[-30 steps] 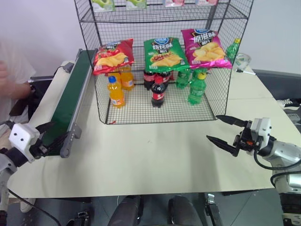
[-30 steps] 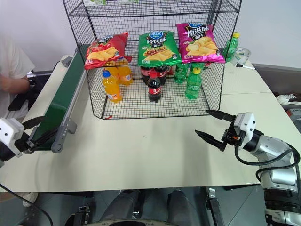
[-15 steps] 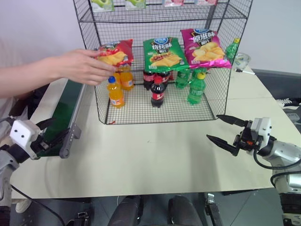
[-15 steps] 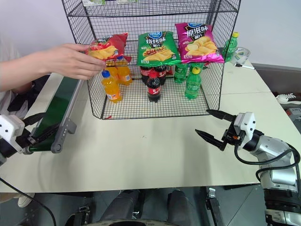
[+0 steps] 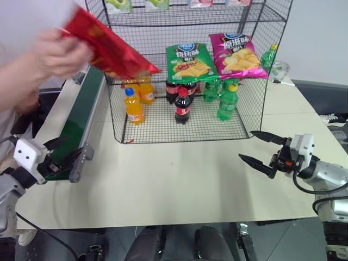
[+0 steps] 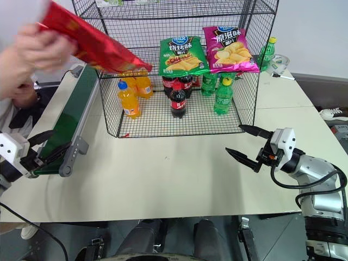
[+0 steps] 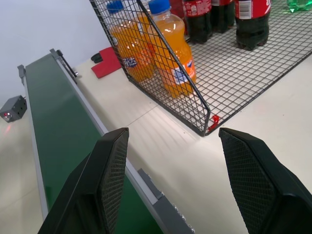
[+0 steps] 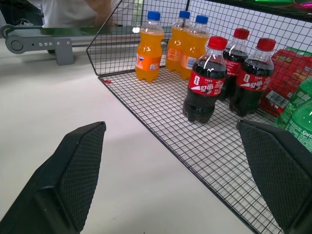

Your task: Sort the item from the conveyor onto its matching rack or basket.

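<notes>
Red chip bag (image 5: 111, 48) in person's hand (image 5: 54, 54), above conveyor (image 5: 76, 125)

- The rack (image 5: 185, 70) stood at the table's (image 5: 179, 174) back, bottles (image 5: 182, 106) on its floor.
- The conveyor (image 5: 76, 125) ran along the rack's left.
- A hand (image 5: 54, 54) held the bag (image 5: 109, 46) above the conveyor, beside the rack.

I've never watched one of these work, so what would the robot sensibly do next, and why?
Probably wait. A person's hand holds the red chip bag in the air by the rack; nothing lies on the conveyor yet. Both the left gripper and right gripper hang open.
</notes>
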`<action>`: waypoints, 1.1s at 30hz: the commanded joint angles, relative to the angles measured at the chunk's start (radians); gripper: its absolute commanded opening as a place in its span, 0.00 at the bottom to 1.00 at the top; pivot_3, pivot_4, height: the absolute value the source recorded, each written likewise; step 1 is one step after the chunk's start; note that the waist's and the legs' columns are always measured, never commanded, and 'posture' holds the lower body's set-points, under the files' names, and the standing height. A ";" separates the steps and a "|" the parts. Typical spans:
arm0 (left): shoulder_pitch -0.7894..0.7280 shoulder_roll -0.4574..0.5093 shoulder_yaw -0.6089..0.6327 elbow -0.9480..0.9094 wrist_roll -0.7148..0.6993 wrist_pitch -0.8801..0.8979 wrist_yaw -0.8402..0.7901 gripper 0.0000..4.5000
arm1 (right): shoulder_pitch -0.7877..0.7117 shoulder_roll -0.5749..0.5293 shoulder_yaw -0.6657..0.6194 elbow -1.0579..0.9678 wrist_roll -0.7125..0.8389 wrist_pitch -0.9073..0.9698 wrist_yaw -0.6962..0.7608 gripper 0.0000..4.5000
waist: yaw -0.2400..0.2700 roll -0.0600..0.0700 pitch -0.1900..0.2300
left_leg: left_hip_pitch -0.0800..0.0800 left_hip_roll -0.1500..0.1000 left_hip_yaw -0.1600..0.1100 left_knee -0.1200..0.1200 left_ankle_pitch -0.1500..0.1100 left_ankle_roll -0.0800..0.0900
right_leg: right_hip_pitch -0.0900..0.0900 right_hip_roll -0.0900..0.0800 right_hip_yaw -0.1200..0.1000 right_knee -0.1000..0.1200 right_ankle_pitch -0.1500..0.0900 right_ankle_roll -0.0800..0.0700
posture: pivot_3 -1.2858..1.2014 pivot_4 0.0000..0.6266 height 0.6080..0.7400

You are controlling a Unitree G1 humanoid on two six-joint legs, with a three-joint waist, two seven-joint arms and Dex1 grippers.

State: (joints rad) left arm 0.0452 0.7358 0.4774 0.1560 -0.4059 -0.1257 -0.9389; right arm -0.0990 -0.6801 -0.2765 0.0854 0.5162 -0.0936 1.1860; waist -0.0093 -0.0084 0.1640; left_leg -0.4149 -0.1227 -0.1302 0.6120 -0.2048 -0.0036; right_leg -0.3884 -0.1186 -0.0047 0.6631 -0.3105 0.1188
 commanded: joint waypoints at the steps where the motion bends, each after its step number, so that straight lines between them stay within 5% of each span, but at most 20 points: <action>1: 0.008 0.002 0.016 -0.013 -0.024 0.000 -0.007 0.68 | -0.013 -0.005 -0.006 -0.023 0.005 -0.004 -0.001 1.00 | 0.000 0.000 0.000 | 0.000 0.000 0.000 0.000 0.000 0.000 | 0.000 0.000 0.000 0.000 0.000 0.000 | 0.52 0.24 1.00; 33: 0.078 -0.008 0.033 -0.021 0.022 -0.108 0.057 0.68 | -0.037 0.015 0.031 -0.011 -0.010 -0.018 -0.005 1.00 | 0.000 0.000 0.000 | -0.001 0.000 0.000 0.000 0.000 0.000 | -0.001 0.000 0.000 0.000 0.000 -0.001 | 0.52 0.24 1.00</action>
State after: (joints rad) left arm 0.1170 0.7240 0.4780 0.1549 -0.3861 -0.1995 -0.8925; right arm -0.1251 -0.6723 -0.2384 0.0923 0.4950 -0.1048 1.1848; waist -0.0093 -0.0085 0.1643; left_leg -0.4160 -0.1227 -0.1302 0.6119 -0.2049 -0.0036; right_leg -0.3892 -0.1186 -0.0047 0.6628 -0.3108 0.1183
